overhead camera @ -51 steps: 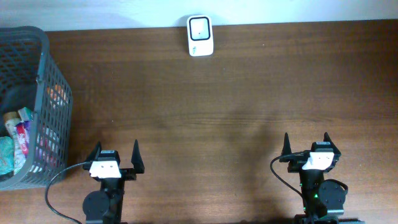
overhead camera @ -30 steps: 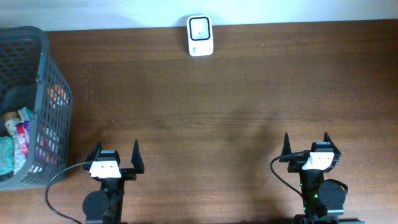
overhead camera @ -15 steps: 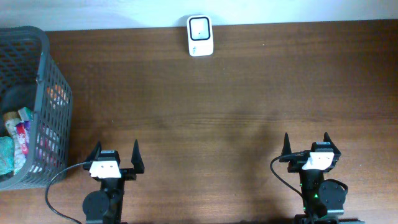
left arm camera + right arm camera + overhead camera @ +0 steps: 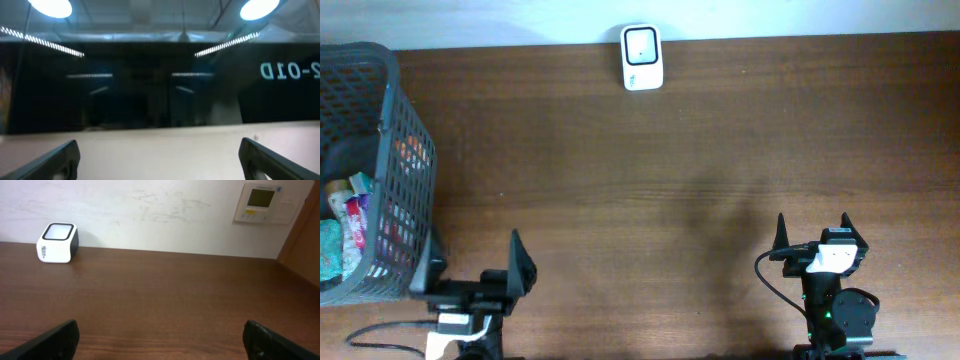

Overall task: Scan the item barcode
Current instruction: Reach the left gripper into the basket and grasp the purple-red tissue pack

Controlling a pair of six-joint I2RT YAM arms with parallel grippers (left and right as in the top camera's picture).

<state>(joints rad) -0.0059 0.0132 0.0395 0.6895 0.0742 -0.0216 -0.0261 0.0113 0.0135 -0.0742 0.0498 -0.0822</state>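
- At the near left edge of the table (image 4: 670, 170), the left gripper (image 4: 470, 268) has moved. Half a second back it sat square-on, matching its partner. Now it is raised higher off the table and is swung toward the basket (image 4: 390, 130).
- Its wrist view shows only ceiling lamps and dark glass, so that camera is pitched up. Both fingers (image 4: 55, 160) sit spread wide at the frame corners with nothing between them.
- Right gripper (image 4: 813, 228) is unchanged from the earlier overhead pictures. It is parked at the near right edge, jaws wide apart and empty, looking across the bare wood at the scanner (image 4: 57, 242).
- Reading: the left arm has probably begun its reach for the basket. Nothing is picked yet, so the task is at its very start.
- The item is still among the packets (image 4: 345, 215) at the far left, heaped inside the grey mesh basket. They are crumpled and mixed in colour: pink, green and some orange behind the wall.
- No barcode shows, and I cannot tell which packet is meant.
- Scanner (image 4: 641, 57) is a small white block with a dark-rimmed window on top. It stands at the far edge against the wall, well apart from the basket and both arms.
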